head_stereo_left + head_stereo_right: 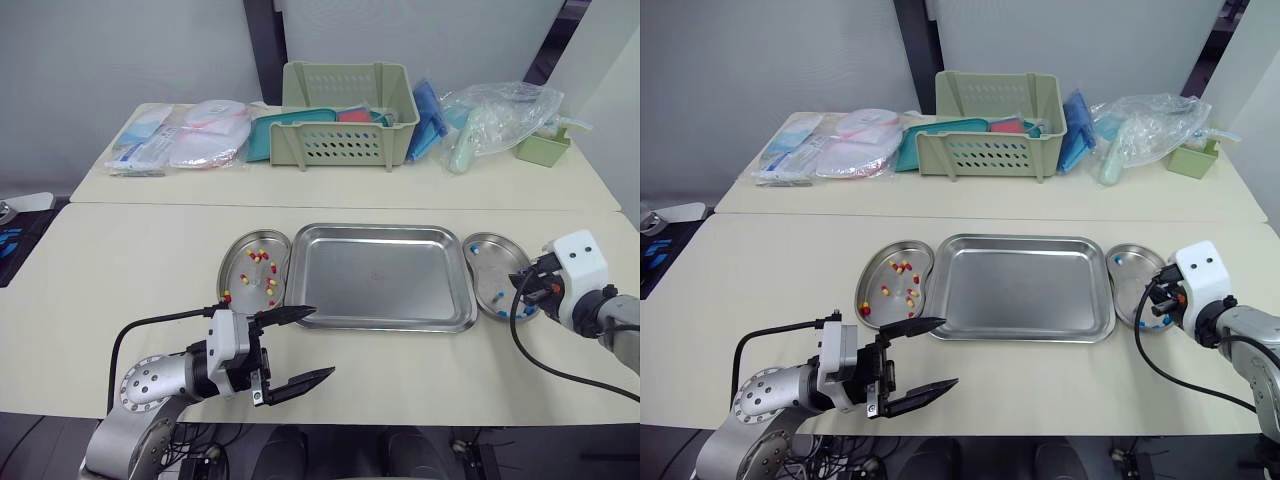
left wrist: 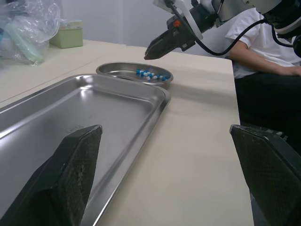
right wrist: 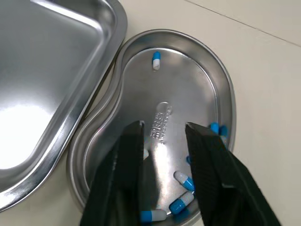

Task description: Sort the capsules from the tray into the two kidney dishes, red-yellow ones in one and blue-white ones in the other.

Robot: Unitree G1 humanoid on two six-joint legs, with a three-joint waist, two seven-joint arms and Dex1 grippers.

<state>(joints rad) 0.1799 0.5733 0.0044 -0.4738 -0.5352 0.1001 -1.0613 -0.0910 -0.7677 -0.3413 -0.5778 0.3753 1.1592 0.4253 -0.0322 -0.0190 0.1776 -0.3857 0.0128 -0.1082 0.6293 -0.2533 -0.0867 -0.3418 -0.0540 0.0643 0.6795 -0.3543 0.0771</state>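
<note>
The steel tray (image 1: 380,318) lies mid-table, and I see no capsules on its floor. Left of it, a kidney dish (image 1: 233,262) holds several red-yellow capsules (image 1: 259,256). To the right, another kidney dish (image 3: 221,80) holds several blue-white capsules (image 3: 156,60). My left gripper (image 1: 322,342) is open and empty, low over the table by the tray's front left corner. My right gripper (image 3: 164,126) hovers over the right dish, fingers parted with nothing between them.
A second table behind carries a green basket (image 1: 345,125), wrapped packages (image 1: 190,135), a clear plastic bag (image 1: 500,120) and a small green box (image 1: 545,148). A person in a white shirt (image 2: 263,42) sits beyond the table's right end. The front edge is close behind my left gripper.
</note>
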